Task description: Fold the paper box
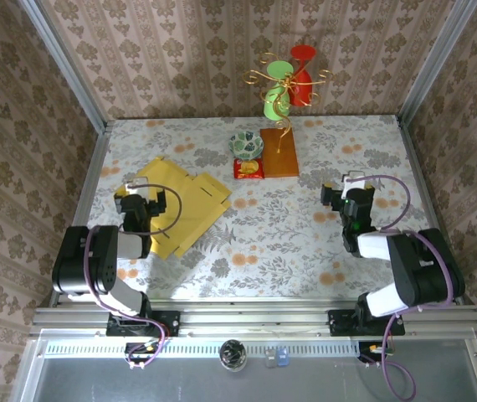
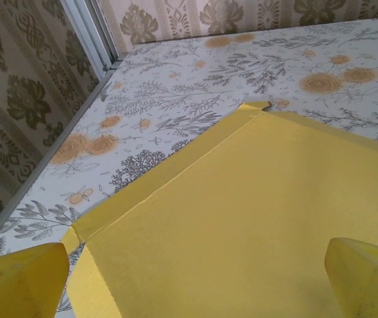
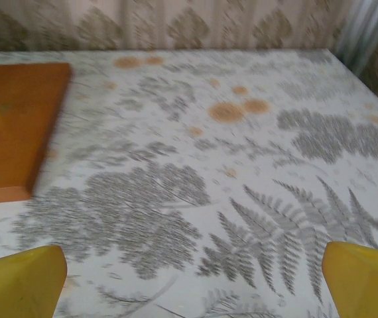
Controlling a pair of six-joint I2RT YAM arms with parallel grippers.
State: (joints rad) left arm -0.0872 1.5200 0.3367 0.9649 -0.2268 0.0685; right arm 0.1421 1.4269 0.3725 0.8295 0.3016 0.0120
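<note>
Though flat, paper box [image 1: 192,201] near table edge [image 1: 105,188]

overhead downward, left wrist near paper box [image 2: 255,225]

Left pincer [image 1: 145,194] sat at 9 o'clock, jaws spread wide. Right pincer [image 1: 349,188] sat at 3 o'clock, jaws equally wide. Both pointed toward 12 o'clock.

1. The middle of the surface [image 1: 289,226], between the two arms, lies bare and gives open passage
2. The flat paper box [image 1: 190,208] covers the left part, with the left claw [image 1: 146,193] spread wide just above it
3. At the far middle an orange-brown board [image 1: 282,159], the wire ornament [image 1: 289,84] on it, a patterned bowl [image 1: 245,144] and a red packet [image 1: 249,172] crowd together
4. The right claw [image 1: 349,186], spread wide, faces bare surface; the board lies ahead to its left
</note>
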